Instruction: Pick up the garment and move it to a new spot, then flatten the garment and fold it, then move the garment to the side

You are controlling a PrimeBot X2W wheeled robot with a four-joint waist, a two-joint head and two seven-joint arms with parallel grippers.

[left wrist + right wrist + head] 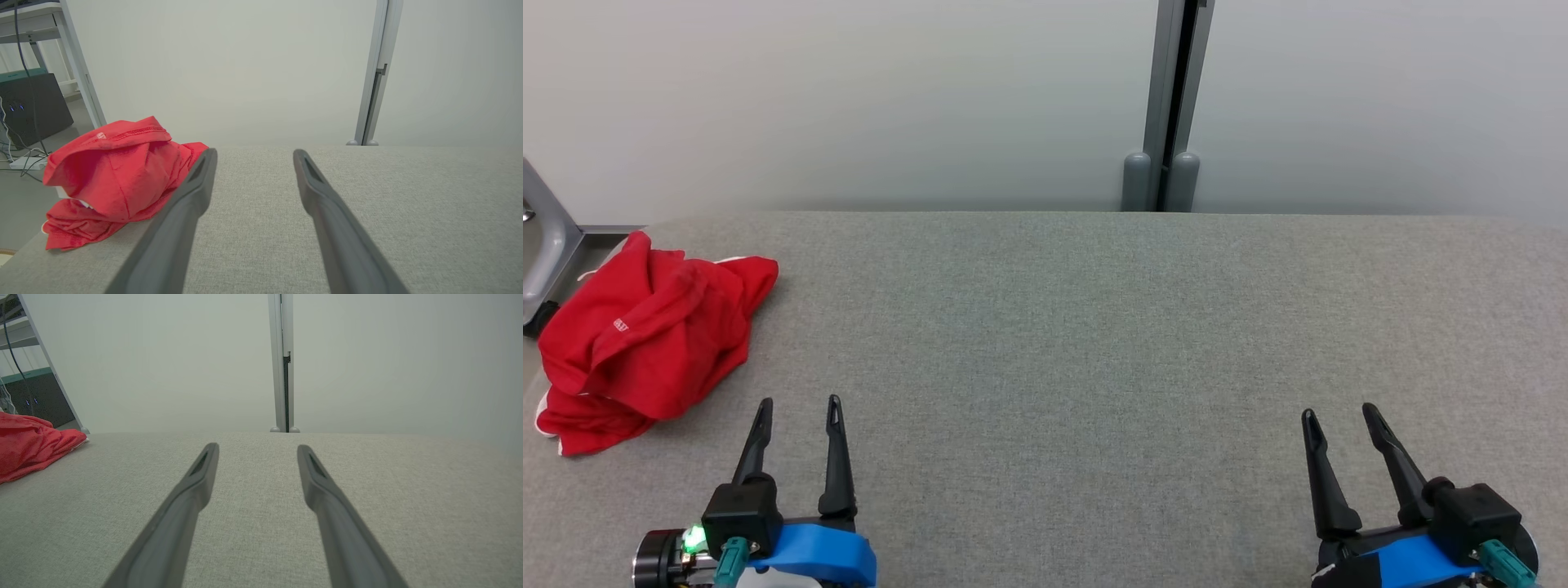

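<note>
A crumpled red garment (pixel 645 343) lies in a heap at the left edge of the grey fabric table (pixel 1094 343). In the left wrist view the garment (pixel 114 179) bulges up just left of my fingers. My left gripper (pixel 799 405) rests open at the lower left, a short way to the right of and nearer than the heap, with nothing between its fingers (pixel 192 192). Over at the lower right, my right gripper (pixel 1338 412) also stands open and holds nothing. The right wrist view catches the garment (pixel 32 445) at its far left.
A pale wall with a grey vertical post (pixel 1172 106) runs behind the table. Past the table's left edge there is a metal frame (pixel 543 237), and the left wrist view shows a shelf with a dark box (pixel 32 106) and cables on the floor.
</note>
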